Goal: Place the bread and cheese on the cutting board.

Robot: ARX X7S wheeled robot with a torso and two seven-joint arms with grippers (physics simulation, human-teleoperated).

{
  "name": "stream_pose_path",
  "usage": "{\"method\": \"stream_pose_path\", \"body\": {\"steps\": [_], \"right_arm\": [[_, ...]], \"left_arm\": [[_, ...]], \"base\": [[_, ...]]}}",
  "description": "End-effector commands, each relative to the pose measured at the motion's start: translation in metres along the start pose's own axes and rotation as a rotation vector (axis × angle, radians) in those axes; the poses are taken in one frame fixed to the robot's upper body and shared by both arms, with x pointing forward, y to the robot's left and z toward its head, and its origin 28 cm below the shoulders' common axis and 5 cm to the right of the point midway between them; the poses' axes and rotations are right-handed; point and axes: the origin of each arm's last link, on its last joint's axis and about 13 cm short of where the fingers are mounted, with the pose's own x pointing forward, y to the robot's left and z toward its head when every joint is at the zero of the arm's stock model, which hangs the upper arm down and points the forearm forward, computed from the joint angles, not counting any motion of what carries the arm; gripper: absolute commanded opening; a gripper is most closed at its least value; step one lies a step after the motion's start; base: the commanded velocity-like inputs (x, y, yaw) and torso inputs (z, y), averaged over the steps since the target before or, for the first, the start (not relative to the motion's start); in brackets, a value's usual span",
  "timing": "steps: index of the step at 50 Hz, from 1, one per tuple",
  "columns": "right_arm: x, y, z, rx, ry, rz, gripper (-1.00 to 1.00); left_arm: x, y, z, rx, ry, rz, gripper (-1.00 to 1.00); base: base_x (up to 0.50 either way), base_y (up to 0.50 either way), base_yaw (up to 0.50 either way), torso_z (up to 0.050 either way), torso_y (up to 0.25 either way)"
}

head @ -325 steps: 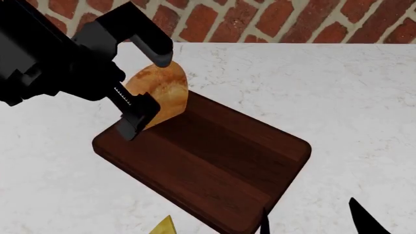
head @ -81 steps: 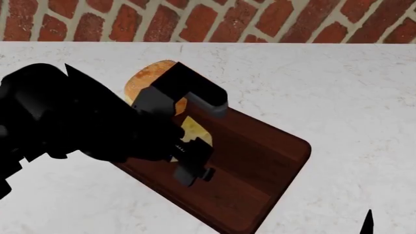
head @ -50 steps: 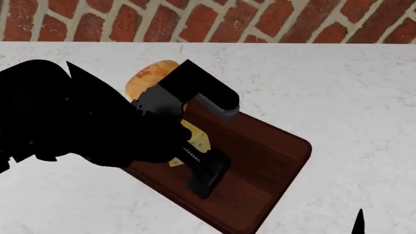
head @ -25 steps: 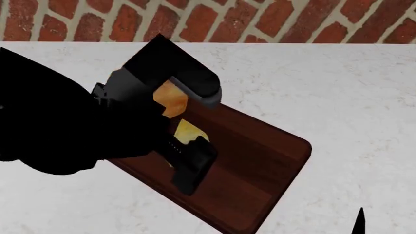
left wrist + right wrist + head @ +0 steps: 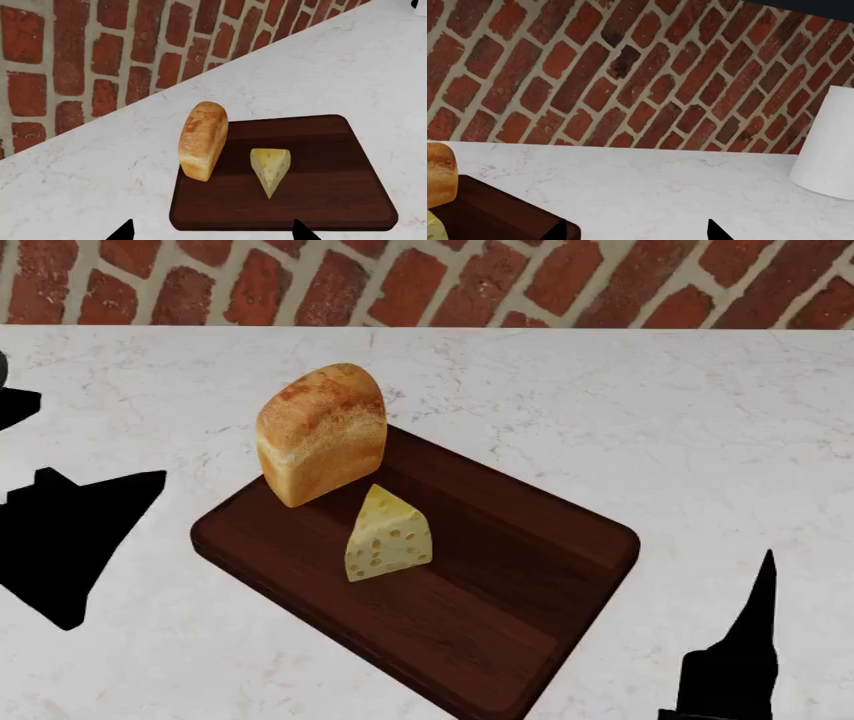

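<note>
— Where's the food?

— Both on the cutting board (image 5: 534, 580). The bread (image 5: 320, 435) stands at its ten o'clock end in the head view; the cheese (image 5: 387, 537) sits just beside it toward four o'clock, apart from it (narrow gap).

— And the grippers?

— The left gripper (image 5: 210, 231) has its tips spread wide, holding nothing, off the board. The right gripper (image 5: 637, 231) is likewise spread and empty, facing the brick wall (image 5: 627, 70) over the white counter (image 5: 660, 185).

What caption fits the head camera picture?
Bread and cheese sit side by side on the wooden board.
</note>
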Motion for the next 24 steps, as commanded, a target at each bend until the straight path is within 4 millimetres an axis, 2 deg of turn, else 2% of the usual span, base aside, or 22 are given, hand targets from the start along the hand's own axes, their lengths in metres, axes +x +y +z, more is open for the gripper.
{"method": "stream_pose_path", "body": {"steps": [1,7,11,13,17,24], "right_arm": [[-0.007,-0.031,0.093,0.068,-0.117,0.209,1.00],[-0.011,-0.056,0.115,0.037,-0.105,0.253,1.00],[-0.009,-0.067,0.119,0.016,-0.088,0.278,1.00],[-0.007,-0.068,0.121,-0.025,-0.073,0.285,1.00],[0.000,-0.066,0.130,-0.005,-0.065,0.338,1.00],[0.010,-0.075,0.163,0.006,-0.075,0.357,1.00]], "left_arm": [[-0.058,0.026,-0.009,-0.053,-0.126,0.135,1.00],[-0.073,0.042,0.009,-0.059,-0.162,0.224,1.00],[-0.079,0.049,0.023,-0.098,-0.177,0.287,1.00],[-0.082,0.053,0.030,-0.115,-0.179,0.305,1.00],[-0.083,0.057,0.033,-0.104,-0.166,0.313,1.00],[-0.089,0.070,0.066,-0.079,-0.179,0.352,1.00]], "base": [[0.00,0.00,0.00,0.000,0.000],[0.00,0.00,0.00,0.000,0.000],[0.00,0.00,0.00,0.000,0.000],[0.00,0.00,0.00,0.000,0.000],[0.00,0.00,0.00,0.000,0.000],[0.00,0.00,0.00,0.000,0.000]]}}
